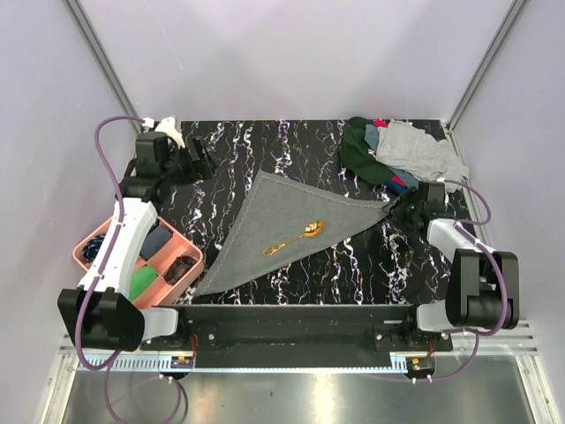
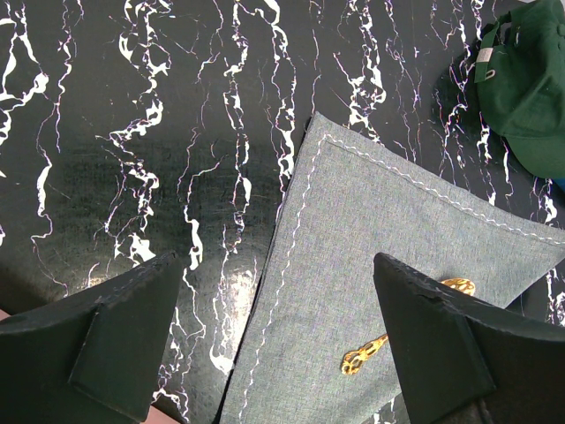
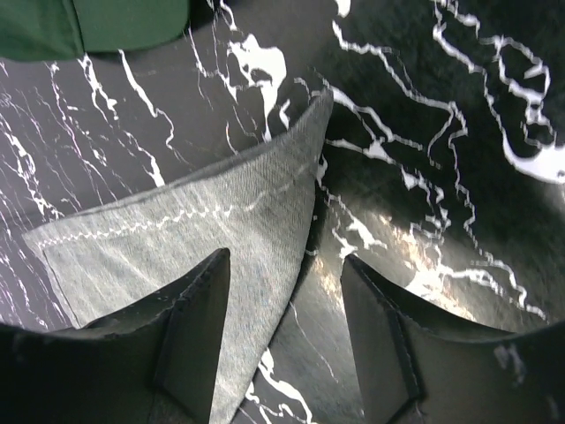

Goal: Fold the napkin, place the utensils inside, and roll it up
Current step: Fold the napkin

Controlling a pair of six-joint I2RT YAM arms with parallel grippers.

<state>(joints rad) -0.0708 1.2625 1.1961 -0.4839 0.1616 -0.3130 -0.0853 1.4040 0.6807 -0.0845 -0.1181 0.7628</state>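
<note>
- The right pincer (image 1: 394, 210) (image 3: 284, 258) is released: its jaws stand apart at the right-hand corner of the napkin (image 1: 282, 231) (image 3: 221, 230), and the cloth's edge runs between them without being clamped.
- The left pincer (image 1: 196, 162) (image 2: 278, 258) is released as well, jaws spread wide and holding nothing, above the bench (image 1: 229, 146) near the napkin's far-left corner.
- The grey napkin lies mid-bench as a triangle, one point reaching towards the right pincer and another towards the near edge.
- A gold spoon (image 1: 296, 238) (image 2: 364, 353) rests on the napkin, near its middle.
- A heap of cloths (image 1: 402, 152) sits at the far right corner, apart from the napkin.
- A pink tray (image 1: 93, 238) stands at the bench's left edge.
</note>
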